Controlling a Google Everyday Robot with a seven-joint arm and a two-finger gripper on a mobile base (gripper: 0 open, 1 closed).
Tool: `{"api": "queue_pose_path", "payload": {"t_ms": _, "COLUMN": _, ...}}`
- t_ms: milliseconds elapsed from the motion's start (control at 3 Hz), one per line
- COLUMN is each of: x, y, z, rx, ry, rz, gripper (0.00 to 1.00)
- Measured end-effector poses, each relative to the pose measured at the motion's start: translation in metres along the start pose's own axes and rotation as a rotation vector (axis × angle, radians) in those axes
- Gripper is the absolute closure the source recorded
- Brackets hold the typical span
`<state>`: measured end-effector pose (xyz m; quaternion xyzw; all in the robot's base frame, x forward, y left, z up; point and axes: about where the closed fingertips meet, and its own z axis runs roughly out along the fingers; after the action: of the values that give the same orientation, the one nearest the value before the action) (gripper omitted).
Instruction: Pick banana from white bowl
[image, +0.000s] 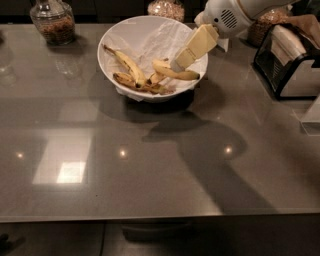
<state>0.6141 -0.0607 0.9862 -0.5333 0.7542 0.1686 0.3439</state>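
Hanging over the white bowl's (102, 44) right side, the gripper (179, 63) has the banana (176, 74) just beneath its tip, long axis running left-right. Whether it is open or closed, I cannot tell.

Glossy grey table (150, 200) across the whole view, with a bright square reflection (70, 172) at front left and a broad dark shadow (200, 145) near the middle; at the far left, a glass jar (52, 22) of brown contents; a second jar (165, 7) of pale grains at the far edge, behind the white bowl (107, 37); a third jar (267, 25) further right, beyond the gripper (179, 64) poised over the bowl's right side; a black and silver appliance (290, 65) on the right, well apart from the bowl; inside the bowl, a long thin brown-spotted banana (127, 65) on the left, with darker browned bananas (145, 86) heaped at the front, touching it.
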Motion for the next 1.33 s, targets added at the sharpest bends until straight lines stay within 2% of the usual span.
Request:
{"api": "queue_pose_path", "payload": {"t_ms": 333, "x": 0.005, "y": -0.011, "z": 0.03, "rx": -0.036, "ry": 0.057, "rz": 0.023, "gripper": 0.09}}
{"api": "queue_pose_path", "payload": {"t_ms": 667, "x": 0.021, "y": -0.018, "z": 0.051, "rx": -0.056, "ry": 0.119, "rz": 0.06, "gripper": 0.15}}
{"api": "queue_pose_path", "payload": {"t_ms": 1333, "x": 0.04, "y": -0.016, "z": 0.082, "rx": -0.109, "ry": 0.209, "rz": 0.084, "gripper": 0.17}}
